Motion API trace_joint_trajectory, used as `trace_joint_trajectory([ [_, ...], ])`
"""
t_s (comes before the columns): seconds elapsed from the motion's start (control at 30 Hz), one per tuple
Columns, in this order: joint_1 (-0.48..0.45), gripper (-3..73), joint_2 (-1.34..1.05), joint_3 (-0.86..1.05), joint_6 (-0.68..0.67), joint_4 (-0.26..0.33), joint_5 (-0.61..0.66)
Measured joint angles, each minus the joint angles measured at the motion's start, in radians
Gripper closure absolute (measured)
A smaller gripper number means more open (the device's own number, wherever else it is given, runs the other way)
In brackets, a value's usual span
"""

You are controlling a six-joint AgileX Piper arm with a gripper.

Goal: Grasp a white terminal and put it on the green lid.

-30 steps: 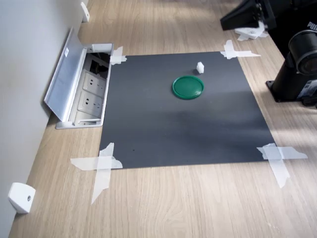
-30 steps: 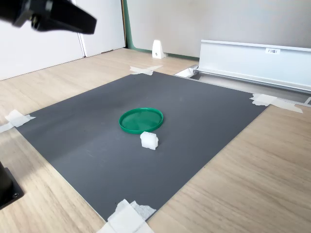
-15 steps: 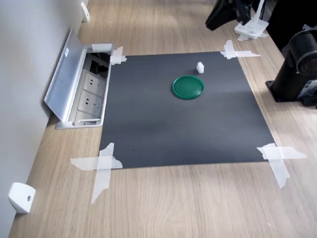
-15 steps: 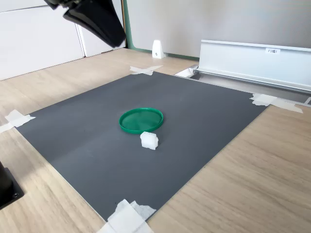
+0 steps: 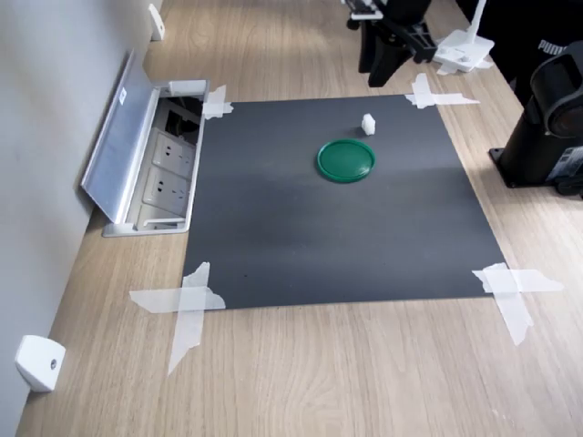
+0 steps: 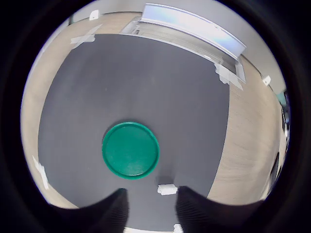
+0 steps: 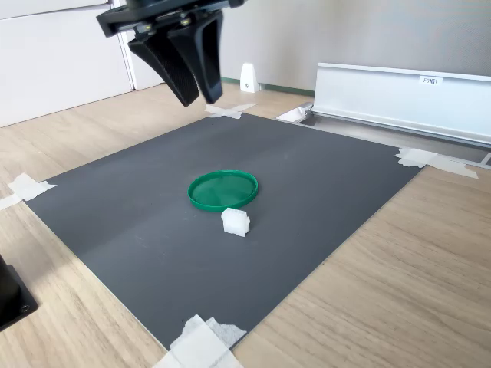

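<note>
- We see the hand (image 7: 198, 96) raised above the black mat (image 7: 230, 222), its two dark fingers (image 7: 175, 73) pointing down with a gap between them; it holds nothing.
- In the wrist view the fingertips (image 6: 116, 206) stand apart, and the white terminal (image 6: 167, 189) lies on the mat between and just beyond them.
- We note the white terminal (image 7: 235, 221) sits on the mat just beside the green lid (image 7: 222, 189), apart from its rim by a thin strip of mat in the first exterior view (image 5: 368, 122).
- The green lid (image 5: 346, 160) lies flat on the mat, rim up, with nothing on it.
- The mat is fixed to the wooden tabletop (image 5: 364, 373) with pale tape (image 5: 187, 305) at its corners.
- At the first exterior view's left, we see an open socket box (image 5: 164, 177) with its metal flap (image 5: 114, 137) tipped up, just beside the mat's edge.
- A white wedge-shaped piece (image 5: 36, 362) sits near the wall at the first exterior view's lower left, well apart from the mat.
</note>
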Motion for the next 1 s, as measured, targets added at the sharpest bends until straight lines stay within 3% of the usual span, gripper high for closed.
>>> trace_joint_trajectory([
  [0.13, -0.121, 9.9, 0.016, -0.004, -0.086, 0.025, 0.003],
  [0.33, -0.203, 7.7, 0.041, -0.004, -0.343, 0.051, 0.074],
  [1.0, -0.243, 7.7, 0.089, 0.093, -0.427, 0.027, -0.128],
])
